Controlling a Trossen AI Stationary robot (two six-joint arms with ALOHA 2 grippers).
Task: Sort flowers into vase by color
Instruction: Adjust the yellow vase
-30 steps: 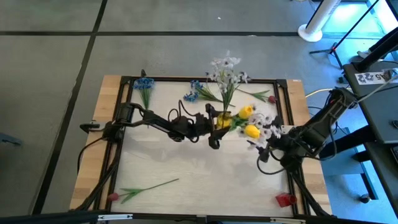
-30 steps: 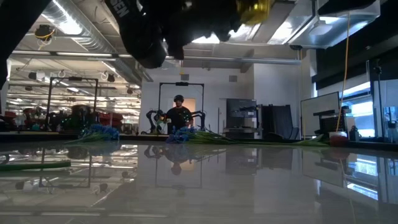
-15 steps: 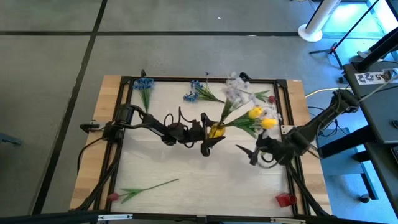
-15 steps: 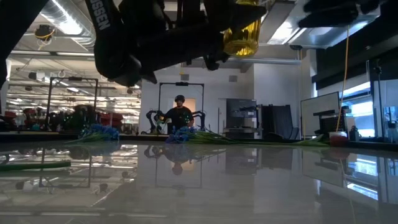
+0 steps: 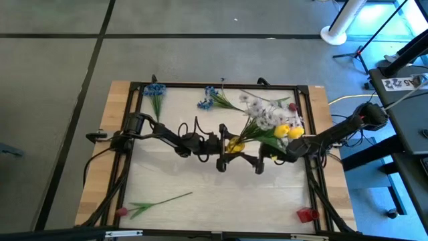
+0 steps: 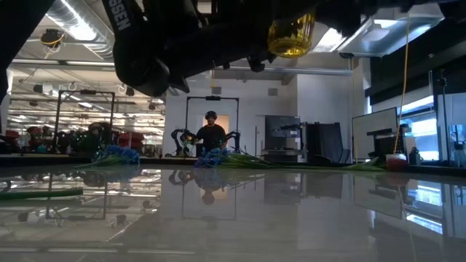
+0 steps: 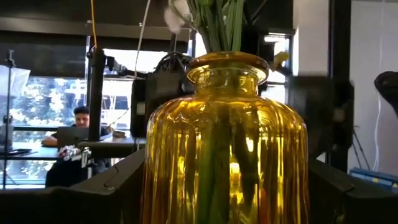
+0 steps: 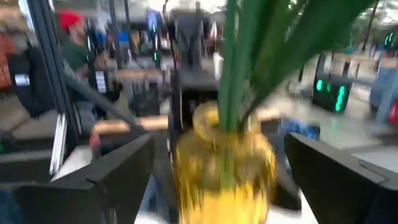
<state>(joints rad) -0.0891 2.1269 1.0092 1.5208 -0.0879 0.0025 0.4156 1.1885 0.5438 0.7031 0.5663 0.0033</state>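
Note:
A ribbed yellow glass vase (image 5: 234,143) (image 7: 227,155) holds white-lavender flowers (image 5: 263,112) and yellow flowers (image 5: 289,131). The heads lean toward the table's right edge. My left gripper (image 5: 229,150) is shut on the vase near the table's middle. In the low view the vase's base (image 6: 291,35) hangs high above the table. My right gripper (image 5: 260,162) is open just right of the vase, and in its wrist view its fingers stand wide on either side of the vase (image 8: 224,165), apart from it. My left gripper pinches the vase's ribbed body (image 7: 186,180) between its two fingers (image 7: 118,183), one on each side. It comes level from the table's left. The vase is lifted clear of the table and about upright, its neck (image 7: 229,65) pointing up.
Blue flowers (image 5: 155,90) (image 5: 208,100) lie along the far edge. A red-pink flower (image 5: 158,202) lies at the near left. A small red object (image 5: 306,215) sits at the near right corner. A person (image 6: 211,135) stands in the room beyond the table.
My left gripper has drawn the vase a little toward the near edge, and the flower heads have swung from the far side toward the right edge. My right gripper has moved from the right edge leftward toward the vase.

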